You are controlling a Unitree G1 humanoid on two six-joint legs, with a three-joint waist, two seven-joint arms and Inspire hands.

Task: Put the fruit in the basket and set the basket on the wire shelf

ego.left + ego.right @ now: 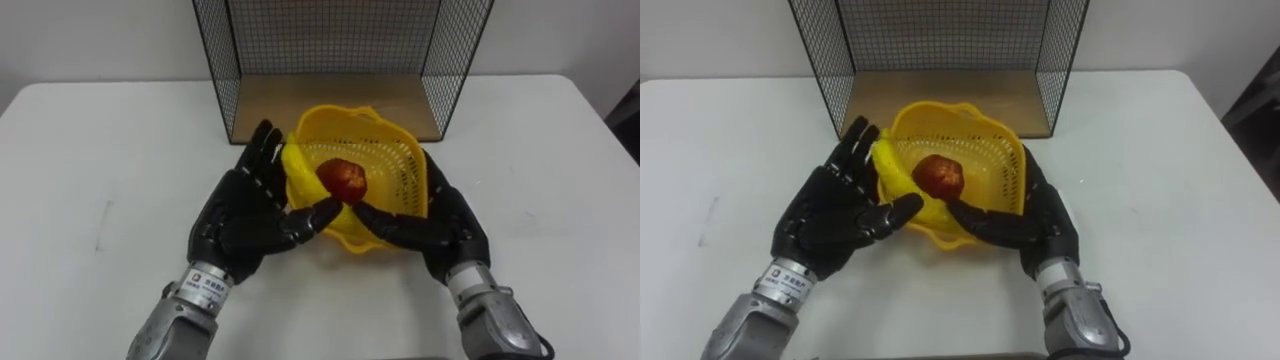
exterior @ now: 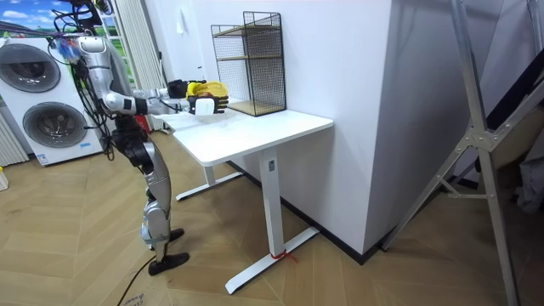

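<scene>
With the apple and banana already lying in the yellow basket, the basket is being pressed between the straight-fingered left hand and right hand, and a level carry forward onto the wire shelf is probably being called for next.

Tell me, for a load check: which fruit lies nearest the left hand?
The yellow banana, along the rim of the yellow plastic basket by the left hand; the round red apple sits centrally.

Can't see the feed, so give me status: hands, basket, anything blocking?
Both open: left hand, right hand flat against basket sides. Inside: banana, apple. Nothing between it and shelf.
</scene>
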